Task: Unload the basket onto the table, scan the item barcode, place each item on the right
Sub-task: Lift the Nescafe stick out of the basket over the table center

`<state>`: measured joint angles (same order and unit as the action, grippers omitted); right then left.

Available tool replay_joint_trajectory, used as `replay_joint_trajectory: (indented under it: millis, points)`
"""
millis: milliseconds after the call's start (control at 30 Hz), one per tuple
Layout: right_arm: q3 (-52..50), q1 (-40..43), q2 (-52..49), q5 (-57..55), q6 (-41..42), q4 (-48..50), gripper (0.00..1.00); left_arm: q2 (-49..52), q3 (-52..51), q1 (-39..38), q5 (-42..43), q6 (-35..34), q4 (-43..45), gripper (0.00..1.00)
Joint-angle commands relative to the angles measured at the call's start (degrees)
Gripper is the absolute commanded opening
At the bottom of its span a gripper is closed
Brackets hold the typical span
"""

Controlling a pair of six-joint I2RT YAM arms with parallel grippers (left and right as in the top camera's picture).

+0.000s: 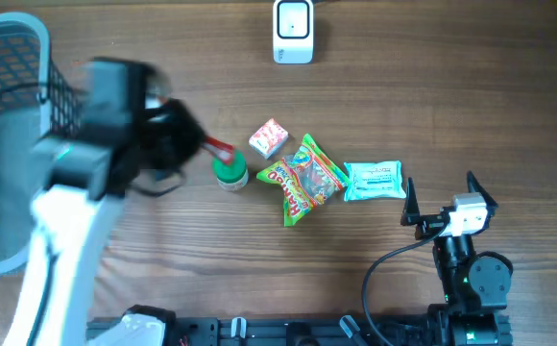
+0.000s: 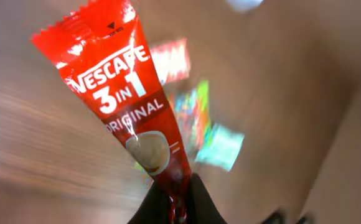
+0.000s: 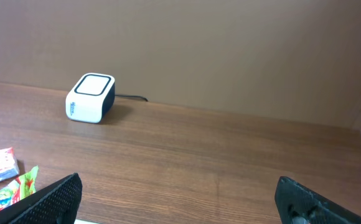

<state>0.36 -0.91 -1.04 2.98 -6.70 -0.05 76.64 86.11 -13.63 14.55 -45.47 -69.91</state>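
- Sachet status: my left claw [image 2: 177,204] is clamped shut on the lower end of the red coffee sachet [image 2: 115,87]. The sachet appears lifted above the counter [image 1: 375,106], beside the green-capped item [image 1: 230,172].
- Right claw [image 3: 180,202]: jaws spread fully, holding nothing.
- Procedure: I carry the sachet to the white scanner [image 1: 293,31] at the far edge, well apart. No barcode shows on the branded face, so I judge it is on the reverse. I turn that side flat toward the scanner window and pause.
- Materials: the sachet is thin glossy film, long and narrow, with a serrated top. It may flex, so I move slowly. The scanner is a rounded, rigid box.
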Motion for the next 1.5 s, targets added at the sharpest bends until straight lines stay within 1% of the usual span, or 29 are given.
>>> replay_joint_trajectory:
  millis: [0, 133, 200, 300, 367, 533, 700, 733, 833, 933, 967, 1033, 1067, 1133, 1233, 1300, 1333, 1467]
  points:
    - [0.0, 0.1, 0.4, 0.0, 0.7, 0.1, 1.0, 8.8, -1.0, -6.4, 12.8, 1.8, -2.5, 0.04]
    - [0.0, 0.1, 0.4, 0.0, 0.7, 0.1, 1.0, 15.3, -1.0, -9.2, 24.2, 1.4, -5.6, 0.04]
    - [0.0, 0.1, 0.4, 0.0, 0.7, 0.1, 1.0, 17.6, -1.0, -9.8, 30.8, 1.4, -9.1, 0.04]
    - [0.0, 0.1, 0.4, 0.0, 0.7, 0.1, 1.0, 18.1, -1.0, -9.7, 35.4, 1.4, -12.2, 0.04]
    - [0.0, 0.1, 0.4, 0.0, 0.7, 0.1, 1.0, 17.9, -1.0, -9.6, 36.3, 1.1, -13.7, 0.04]
    - [-0.1, 0.1, 0.4, 0.0, 0.7, 0.1, 1.0, 17.9, -1.0, -7.8, 37.2, -3.0, -20.2, 0.04]
    - [0.0, 0.1, 0.4, 0.0, 0.7, 0.1, 1.0, 17.9, -1.0, -3.9, 38.9, -3.0, -24.7, 0.04]
    - [0.0, 0.1, 0.4, 0.0, 0.7, 0.1, 1.0, 17.9, -1.0, -2.1, 39.9, -3.0, -26.0, 0.04]
    - [0.0, 0.1, 0.4, 0.0, 0.7, 0.1, 1.0, 17.9, -1.0, -0.6, 42.1, -3.0, -26.5, 0.04]
    - [0.0, 0.1, 0.4, 0.0, 0.7, 0.1, 1.0, 17.9, -1.0, 0.2, 42.2, -3.0, -26.6, 0.04]
    - [0.0, 0.1, 0.4, 0.0, 0.7, 0.1, 1.0, 17.9, -1.0, 0.3, 42.3, -4.3, -26.6, 0.04]
    - [0.0, 0.1, 0.4, 0.0, 0.7, 0.1, 1.0, 17.9, -1.0, 0.4, 42.5, -10.0, -26.6, 0.04]
    - [0.0, 0.1, 0.4, 0.0, 0.7, 0.1, 1.0, 17.9, -1.0, 0.4, 43.5, -12.5, -26.6, 0.04]
    - [0.0, 0.1, 0.4, 0.0, 0.7, 0.1, 1.0, 17.9, -1.0, 0.4, 47.4, -15.3, -26.6, 0.04]
    - [0.0, 0.1, 0.4, 0.0, 0.7, 0.1, 1.0, 17.9, -1.0, 0.4, 55.3, -17.0, -26.6, 0.04]
    - [0.0, 0.1, 0.4, 0.0, 0.7, 0.1, 1.0, 17.9, -1.0, 0.4, 57.5, -18.4, -26.6, 0.04]
    - [0.0, 0.1, 0.4, 0.0, 0.7, 0.1, 1.0, 17.9, -1.0, 0.4, 57.4, -19.5, -26.6, 0.04]
    - [0.0, 0.1, 0.4, 0.0, 0.7, 0.1, 1.0, 17.9, -1.0, 0.3, 55.6, -19.3, -26.6, 0.04]
